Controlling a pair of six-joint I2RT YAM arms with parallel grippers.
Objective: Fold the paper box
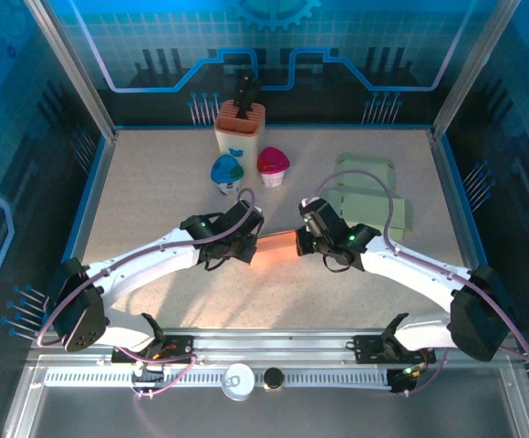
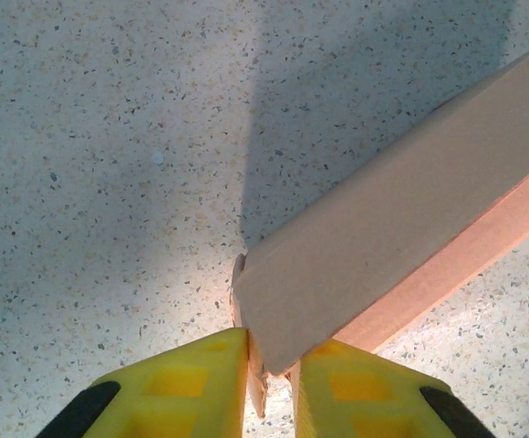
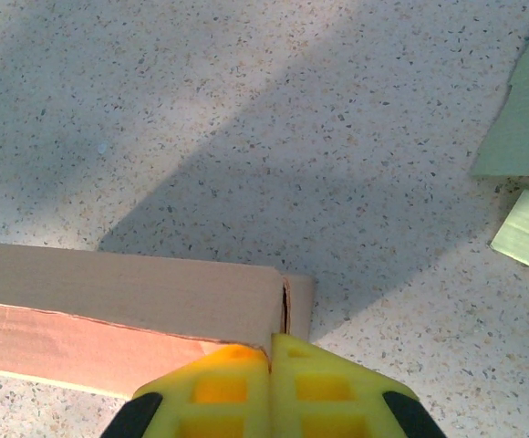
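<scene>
Speckled grey table (image 1: 155,192) runs between blue walls, and most of its left half and near strip lie bare. The paper box (image 1: 276,248), a long orange carton, sits at the middle of the table, spanning the gap between the two grippers. The left gripper (image 2: 269,383) has its jaws drawn narrow on the box's left end, with a thin flap edge caught between the yellow fingers (image 2: 191,383). The right gripper (image 3: 270,383) has its fingers pressed flat together at the box's right end; the cardboard wall seems nipped there, though the contact itself is hidden. Flat green cartons (image 1: 374,196) lie toward the right edge, cut off at the frame in the right wrist view. Near the far edge stand a blue cup (image 1: 227,171), a pink cup (image 1: 273,164) and an orange-topped holder (image 1: 240,128), well apart from the box.
</scene>
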